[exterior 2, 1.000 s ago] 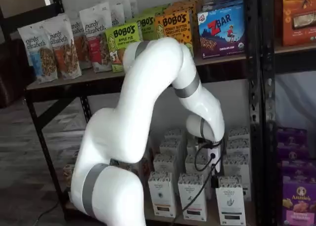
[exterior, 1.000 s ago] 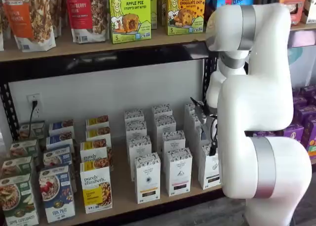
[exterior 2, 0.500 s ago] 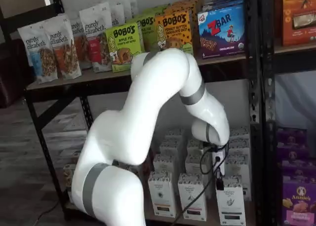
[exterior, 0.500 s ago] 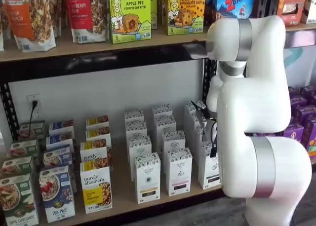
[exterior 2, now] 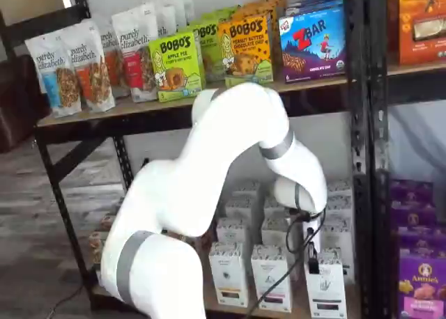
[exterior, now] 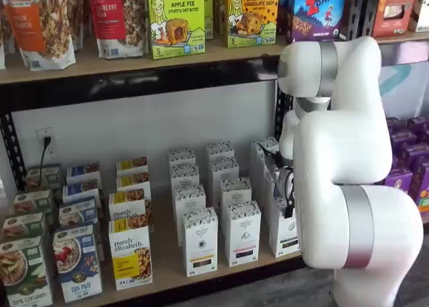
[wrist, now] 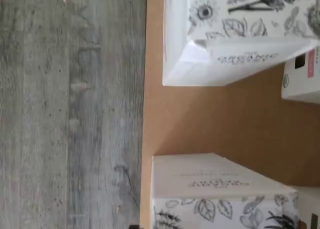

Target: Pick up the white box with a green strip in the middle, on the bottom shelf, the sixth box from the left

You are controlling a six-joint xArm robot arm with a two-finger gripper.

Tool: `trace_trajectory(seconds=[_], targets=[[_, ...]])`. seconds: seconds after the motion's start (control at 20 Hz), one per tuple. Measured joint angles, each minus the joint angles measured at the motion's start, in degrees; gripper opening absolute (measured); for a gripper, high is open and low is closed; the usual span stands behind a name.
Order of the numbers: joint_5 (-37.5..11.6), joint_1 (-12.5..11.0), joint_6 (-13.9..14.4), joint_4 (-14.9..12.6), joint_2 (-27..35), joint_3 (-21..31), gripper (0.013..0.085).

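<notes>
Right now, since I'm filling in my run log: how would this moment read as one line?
phase: pre-grasp | hand: open, above tall white carton with greenish strip | carton: standing on light plywood bottom shelf, not gripped

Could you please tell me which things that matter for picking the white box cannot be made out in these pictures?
- Gripper: in both shelf views only dark parts show beside the cable; no gap between fingers can be seen.
- The white box: its strip is too small in a shelf view to tell its colour; in the other the arm covers its side.
- Wrist view: the cartons are cut off by the edges, so neither can be identified.
- Bottom shelf: its right end is hidden behind the arm.
</notes>
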Motion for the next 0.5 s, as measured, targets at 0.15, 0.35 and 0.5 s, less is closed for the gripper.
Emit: trace_trajectory(seconds=[0.15, 0.35, 0.5], targets=[[0.4, -0.1, 1.4, -1.7, 1.4, -1.6, 0.0850], [1.0, 0.1, 3.2, -3.6, 3.0, -3.2, 0.0850], [0.6, 0.2, 4.0, -4.3, 3.9, -3.8, 0.0850]])
